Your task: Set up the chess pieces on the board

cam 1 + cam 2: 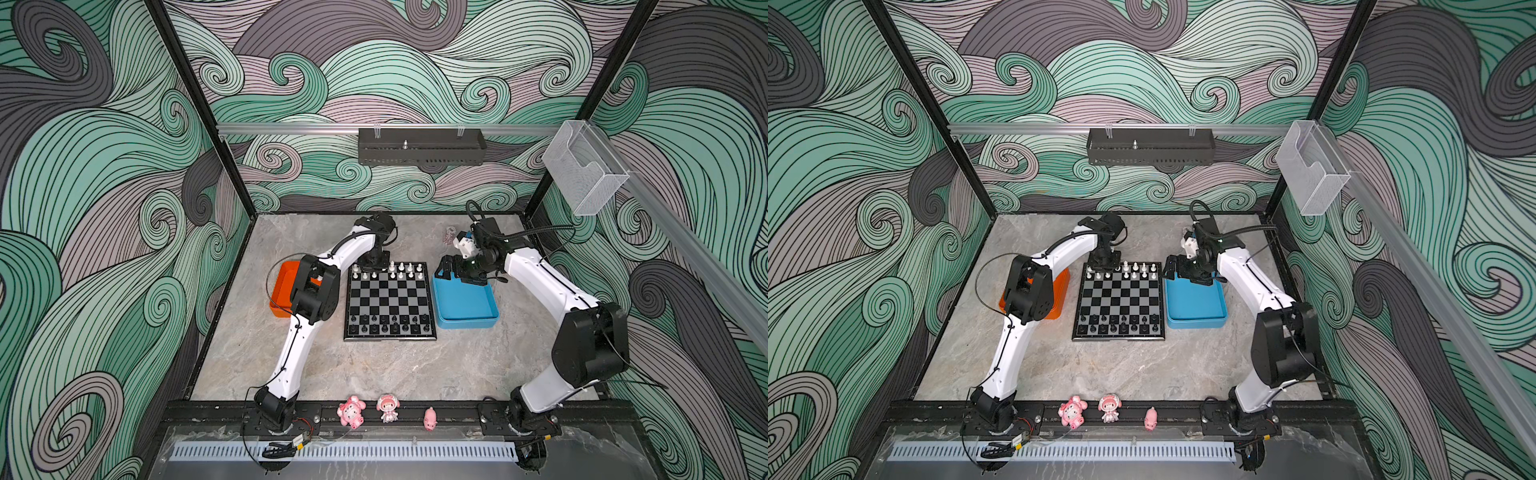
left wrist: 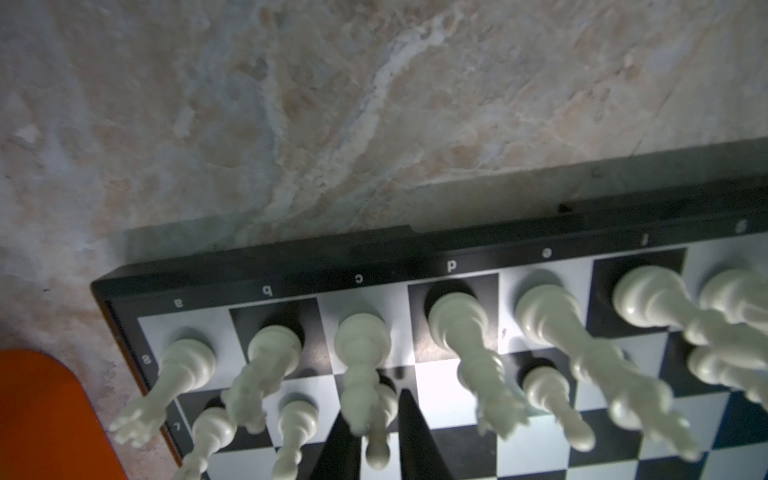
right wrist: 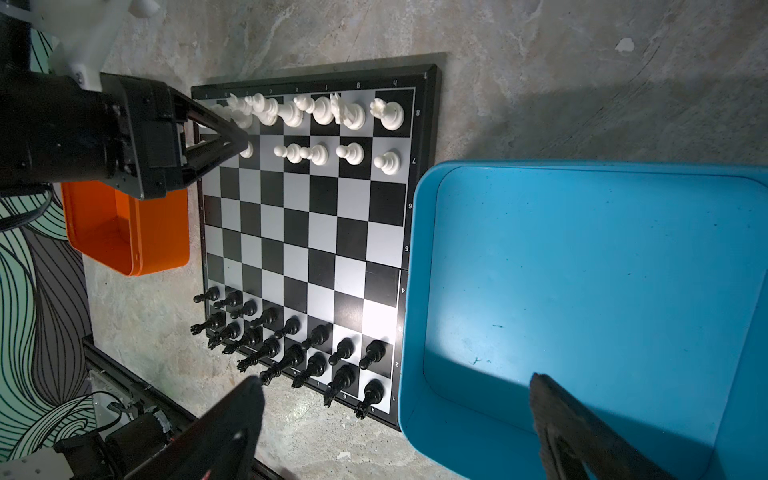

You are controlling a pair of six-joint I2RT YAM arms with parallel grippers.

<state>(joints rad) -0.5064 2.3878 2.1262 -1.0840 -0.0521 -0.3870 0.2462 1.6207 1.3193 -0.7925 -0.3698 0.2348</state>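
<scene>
Our left tool (image 2: 374,415) sits narrow, a white pawn (image 2: 377,451) between its fingers (image 2: 417,444) — gripped or not, we cannot tell. Our right tool (image 3: 397,380) gapes wide, blue tray (image 3: 582,270) partly beneath it.

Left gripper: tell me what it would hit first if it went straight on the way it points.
The left gripper points down at the board. First would probably be the white pawn between its fingers, else the square beneath; depth is unclear.

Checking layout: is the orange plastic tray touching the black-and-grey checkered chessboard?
Apart. Right wrist view shows bare marble tabletop between the orange plastic tray and the checkered chessboard.
</scene>
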